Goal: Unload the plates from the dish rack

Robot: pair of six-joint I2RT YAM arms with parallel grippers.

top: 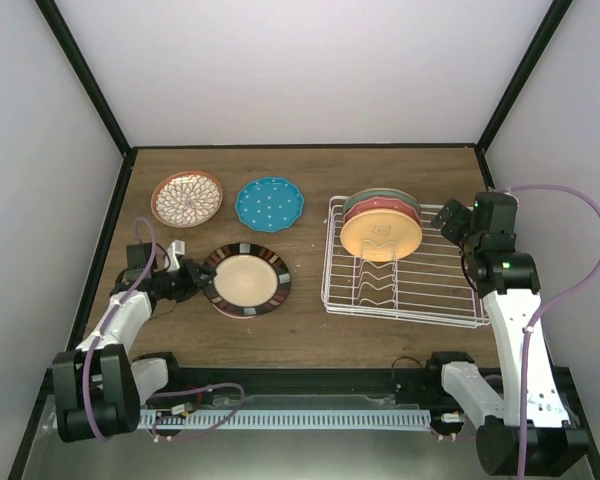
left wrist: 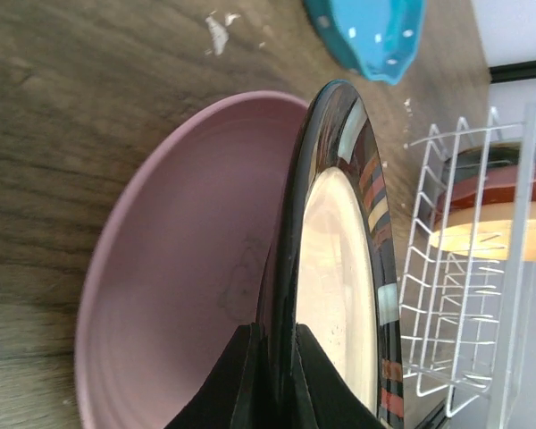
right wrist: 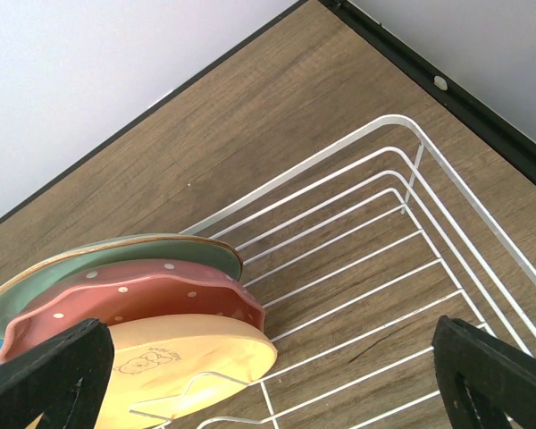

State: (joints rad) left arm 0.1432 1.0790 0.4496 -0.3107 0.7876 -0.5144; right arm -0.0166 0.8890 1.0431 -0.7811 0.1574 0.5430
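Top view of a wooden counter [top: 310, 170]. The left gripper [left wrist: 275, 340] is clamped on the rim of a dark-rimmed tan plate [left wrist: 335, 268], pinching the edge because the rim is the only thin part it can grab. That plate sits tilted over a pink plate [left wrist: 179, 250], apparently being stacked on it to save room. A teal dotted plate [top: 269, 203] and a petal-patterned plate [top: 187, 199] lie flat farther back. In the white dish rack [top: 435, 280], a green plate [right wrist: 116, 255], a red-pink dotted plate [right wrist: 143, 299] and a yellow plate [right wrist: 196, 357] lean together, propped by the tines. The right gripper [right wrist: 268, 384] hovers just beside them, fingers spread wide, likely ready to take one.
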